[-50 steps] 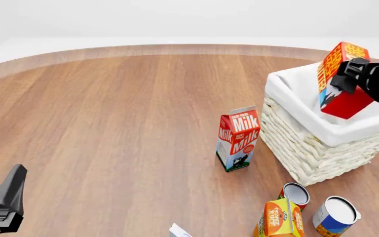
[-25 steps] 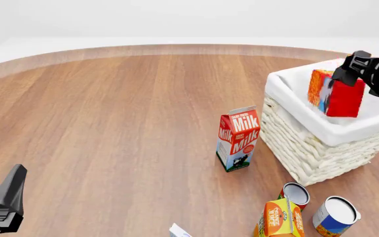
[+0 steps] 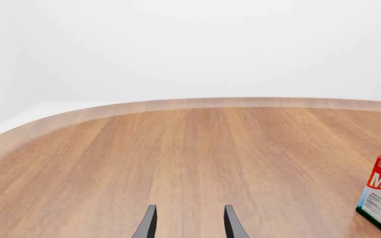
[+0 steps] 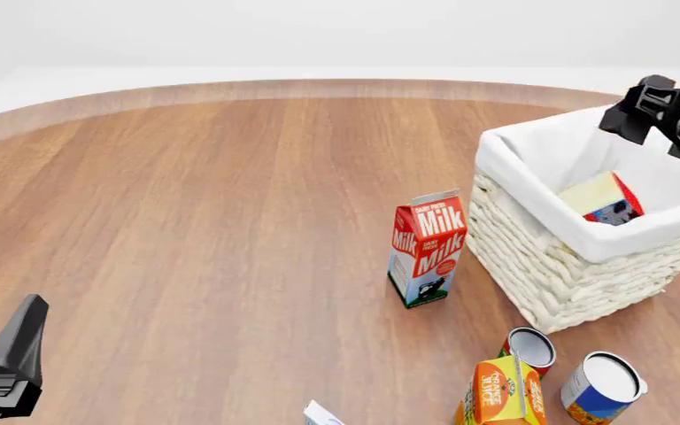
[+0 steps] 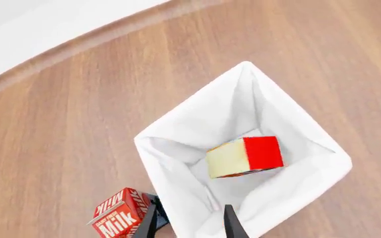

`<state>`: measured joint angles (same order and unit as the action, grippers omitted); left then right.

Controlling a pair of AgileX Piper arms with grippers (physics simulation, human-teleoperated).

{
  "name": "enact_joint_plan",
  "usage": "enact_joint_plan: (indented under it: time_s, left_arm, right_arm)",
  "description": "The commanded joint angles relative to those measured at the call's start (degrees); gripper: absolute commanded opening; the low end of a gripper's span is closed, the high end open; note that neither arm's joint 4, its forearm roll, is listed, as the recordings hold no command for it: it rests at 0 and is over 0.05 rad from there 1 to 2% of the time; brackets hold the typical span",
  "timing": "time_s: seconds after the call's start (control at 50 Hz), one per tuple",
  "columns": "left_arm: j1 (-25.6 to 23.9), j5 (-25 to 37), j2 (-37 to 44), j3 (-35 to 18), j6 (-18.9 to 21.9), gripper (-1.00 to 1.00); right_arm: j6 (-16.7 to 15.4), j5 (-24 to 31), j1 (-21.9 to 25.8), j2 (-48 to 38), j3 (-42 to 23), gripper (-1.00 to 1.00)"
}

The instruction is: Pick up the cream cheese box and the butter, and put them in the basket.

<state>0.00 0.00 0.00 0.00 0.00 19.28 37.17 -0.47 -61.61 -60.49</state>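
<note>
Red-and-cream butter [image 5: 245, 156]: lying inside the basket [image 4: 517, 159], below the right fingers [image 5: 231, 224], untouched.
Right fingers: parted, empty.
Left fingers [image 3: 233, 224]: parted, empty.
Cream cheese box [image 4: 321, 414]: seen only in front view, at worktop's near edge.

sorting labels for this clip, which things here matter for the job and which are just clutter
Job: butter, lying in the basket; cream cheese box, only a corner showing at the front edge.

Clutter: milk carton, orange juice carton, two cans.

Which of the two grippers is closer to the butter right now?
The right. The right gripper hangs open just above the basket, where the butter lies; the left gripper sits far off at the table's near left edge.
</note>
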Motion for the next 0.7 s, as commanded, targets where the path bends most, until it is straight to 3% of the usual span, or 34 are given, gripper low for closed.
enact_joint_plan:
  time_s: [0.02, 0.24, 0.4, 0.58, 0.7]
  left_arm:
    - [0.0, 0.0, 0.0, 0.0, 0.0, 1.0]
    - [0.0, 0.0, 0.0, 0.0, 0.0, 1.0]
    - [0.0, 0.0, 0.0, 0.0, 0.0, 1.0]
    - [0.0, 0.0, 0.0, 0.0, 0.0, 1.0]
    - [0.0, 0.0, 0.0, 0.0, 0.0, 1.0]
  right_arm:
    - [-2.45, 5.65, 4.93, 4.69, -2.43, 1.0]
    - [-4.81, 12.47, 12.47, 10.92, -5.53, 1.0]
    - [-7.64, 17.34, 21.14, 14.47, -7.54, 1.0]
    - [-10.19, 18.91, 27.52, 15.32, -8.38, 1.0]
    - [-11.53, 16.21, 32.41, 14.77, -5.7, 1.0]
